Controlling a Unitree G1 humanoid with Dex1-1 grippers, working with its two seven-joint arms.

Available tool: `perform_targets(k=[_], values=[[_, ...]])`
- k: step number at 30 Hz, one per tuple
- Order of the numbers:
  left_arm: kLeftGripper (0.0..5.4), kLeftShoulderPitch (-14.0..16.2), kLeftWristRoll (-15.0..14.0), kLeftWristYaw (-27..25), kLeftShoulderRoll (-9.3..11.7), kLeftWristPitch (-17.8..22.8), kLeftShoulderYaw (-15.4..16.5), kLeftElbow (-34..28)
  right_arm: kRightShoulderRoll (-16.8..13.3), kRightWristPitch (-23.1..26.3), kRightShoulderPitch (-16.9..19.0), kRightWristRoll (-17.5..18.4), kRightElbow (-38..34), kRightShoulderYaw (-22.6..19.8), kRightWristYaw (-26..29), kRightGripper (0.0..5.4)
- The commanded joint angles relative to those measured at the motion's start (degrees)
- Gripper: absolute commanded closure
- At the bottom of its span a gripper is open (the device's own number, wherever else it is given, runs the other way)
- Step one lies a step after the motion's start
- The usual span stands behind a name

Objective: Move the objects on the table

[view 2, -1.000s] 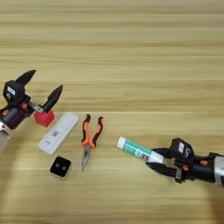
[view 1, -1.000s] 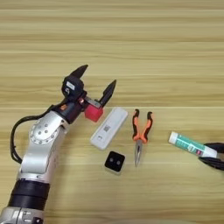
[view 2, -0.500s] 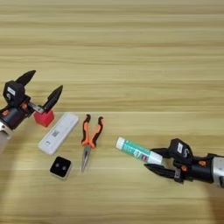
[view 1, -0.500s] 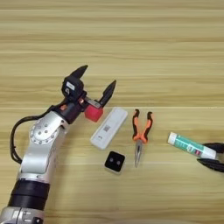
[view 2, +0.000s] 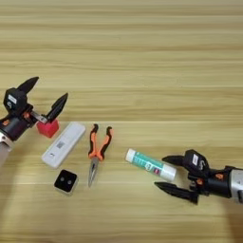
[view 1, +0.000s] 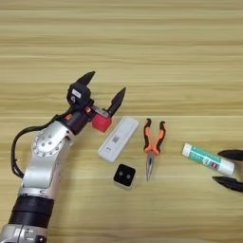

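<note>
My left gripper (view 1: 103,88) stands open just above the small red cube (view 1: 101,123), which rests on the table (view 1: 142,47) under its right finger. To the cube's right lie the long white flat device (view 1: 118,139), the orange-handled pliers (view 1: 153,144) and, in front of them, the small black two-holed block (view 1: 124,175). The white tube with green label (view 2: 151,164) lies at the right. My right gripper (view 2: 163,174) is open, its two black fingers on either side of the tube's right end.
Broad bare wood stretches across the far half of the table. A black cable (view 1: 16,152) loops beside my left forearm.
My right gripper has opened wider at the tube's end. The left gripper and the other things have held still.
</note>
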Motion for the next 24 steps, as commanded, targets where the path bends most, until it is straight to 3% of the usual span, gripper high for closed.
perform_targets(k=[1, 10, 24], values=[[0.00, -1.1, 0.5, 0.0, 0.1, -0.6, 0.1, 0.7, 0.2, 0.7, -0.7, 0.4, -1.0, 0.2, -0.4, 0.96], [0.00, -0.9, 0.6, 0.0, 0.0, -0.8, 0.0, 0.8, 0.8, 1.7, -0.9, 3.5, -4.8, -1.5, -0.8, 0.02], [0.00, 1.3, 0.2, -0.6, 0.8, 0.1, -0.3, -2.7, 2.9, 6.0, -1.8, 10.5, -14.8, -4.4, -5.1, 0.02]])
